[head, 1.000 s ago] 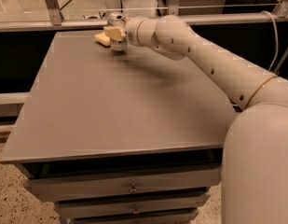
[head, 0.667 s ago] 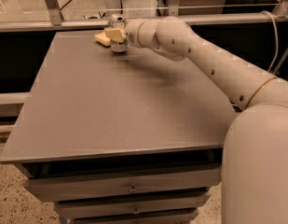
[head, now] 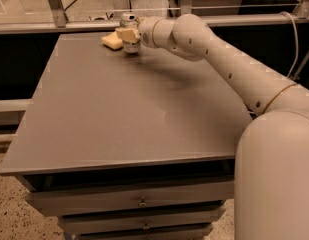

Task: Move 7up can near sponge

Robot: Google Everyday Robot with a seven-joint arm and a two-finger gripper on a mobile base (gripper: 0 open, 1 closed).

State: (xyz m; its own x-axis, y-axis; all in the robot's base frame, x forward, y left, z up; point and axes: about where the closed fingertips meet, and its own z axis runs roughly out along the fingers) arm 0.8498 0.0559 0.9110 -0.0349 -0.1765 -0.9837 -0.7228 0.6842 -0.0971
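The 7up can (head: 129, 24) stands upright at the far edge of the grey table (head: 129, 109), its silver top showing above my gripper. My gripper (head: 129, 34) is opening around the can's middle, and the can's base rests on or just above the tabletop. The pale yellow sponge (head: 112, 40) lies flat right beside the can, on its left, nearly touching it. My white arm reaches in from the right front across the table.
A metal rail and glass partition (head: 94, 26) run along the table's far edge just behind the can. Drawers (head: 139, 201) sit below the table's front edge. My base (head: 276, 179) fills the lower right.
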